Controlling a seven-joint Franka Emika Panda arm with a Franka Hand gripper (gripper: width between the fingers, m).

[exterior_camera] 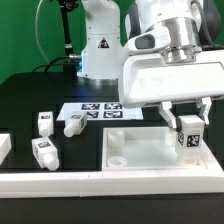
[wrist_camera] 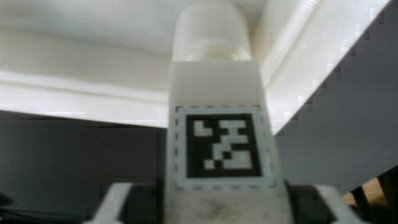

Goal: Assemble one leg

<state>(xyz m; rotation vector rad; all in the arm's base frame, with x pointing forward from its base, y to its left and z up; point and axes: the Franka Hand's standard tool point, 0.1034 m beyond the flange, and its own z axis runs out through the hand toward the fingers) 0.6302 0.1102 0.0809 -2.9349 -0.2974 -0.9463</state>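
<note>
My gripper (exterior_camera: 186,112) is shut on a white leg (exterior_camera: 188,135) with black-and-white tags on its blocky end. It holds the leg upright in the near right corner of the large white square tabletop (exterior_camera: 130,155). In the wrist view the leg (wrist_camera: 222,120) fills the middle, its rounded tip sitting in the tabletop's round corner socket, and my gripper (wrist_camera: 219,200) grips its tagged end. Three more legs lie loose on the black table: one (exterior_camera: 44,123), a second (exterior_camera: 73,126) and a third (exterior_camera: 43,152).
The marker board (exterior_camera: 98,112) lies flat behind the tabletop. A white wall (exterior_camera: 100,184) runs along the table's front edge, and a white block (exterior_camera: 5,148) sits at the exterior view's left. The robot's base (exterior_camera: 100,45) stands at the back.
</note>
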